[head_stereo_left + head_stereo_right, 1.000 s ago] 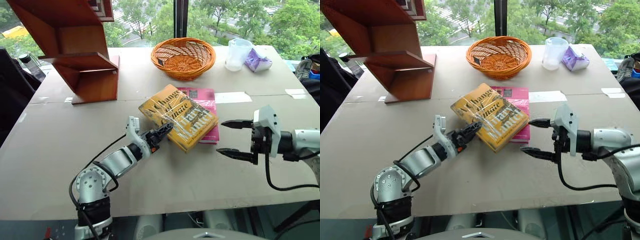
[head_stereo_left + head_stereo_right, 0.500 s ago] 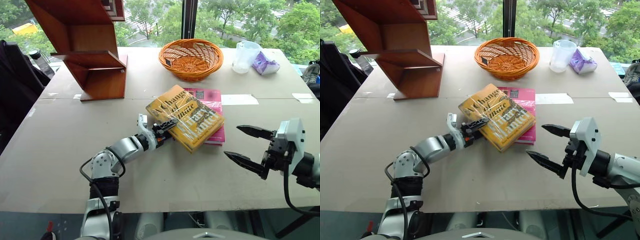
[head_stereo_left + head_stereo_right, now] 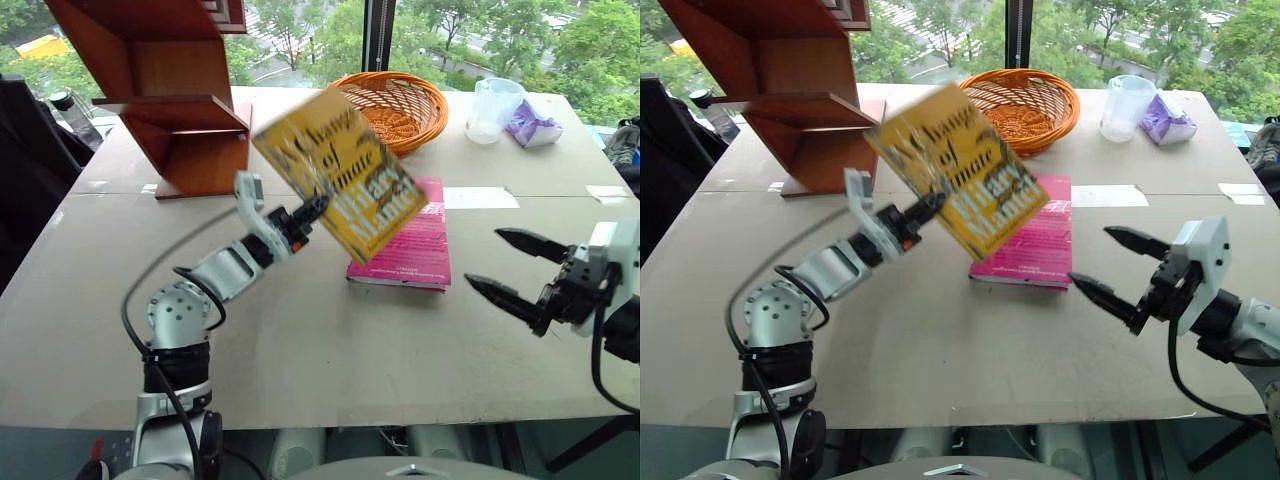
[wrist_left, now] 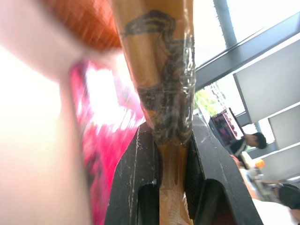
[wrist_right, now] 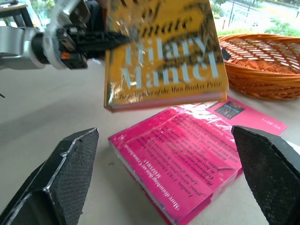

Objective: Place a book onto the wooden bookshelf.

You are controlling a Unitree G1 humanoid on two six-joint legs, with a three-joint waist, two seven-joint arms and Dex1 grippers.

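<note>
The yellow-orange book (image 3: pixel 340 172) hangs tilted in the air above the table, cover facing me, lifted clear of the pink book (image 3: pixel 410 245). My left gripper (image 3: pixel 312 210) is shut on the book's lower left edge. In the left wrist view both black fingers (image 4: pixel 131 187) clamp the wrapped book (image 4: pixel 164 84). The wooden bookshelf (image 3: pixel 170 90) stands at the table's far left, behind and left of the held book. My right gripper (image 3: pixel 482 258) stands open at the right, apart from both books, its fingers (image 5: pixel 61 183) pointing toward them.
An orange wicker basket (image 3: pixel 410 100) sits at the back centre, partly behind the lifted book. A clear plastic cup (image 3: pixel 490 110) and a purple bag (image 3: pixel 535 125) are at the back right. Tape strips lie on the beige table (image 3: pixel 300 350).
My left gripper closed on the yellow book's edge and raised it off the pink book, tilting it upright. My right gripper drifted a little to the right, staying open.
</note>
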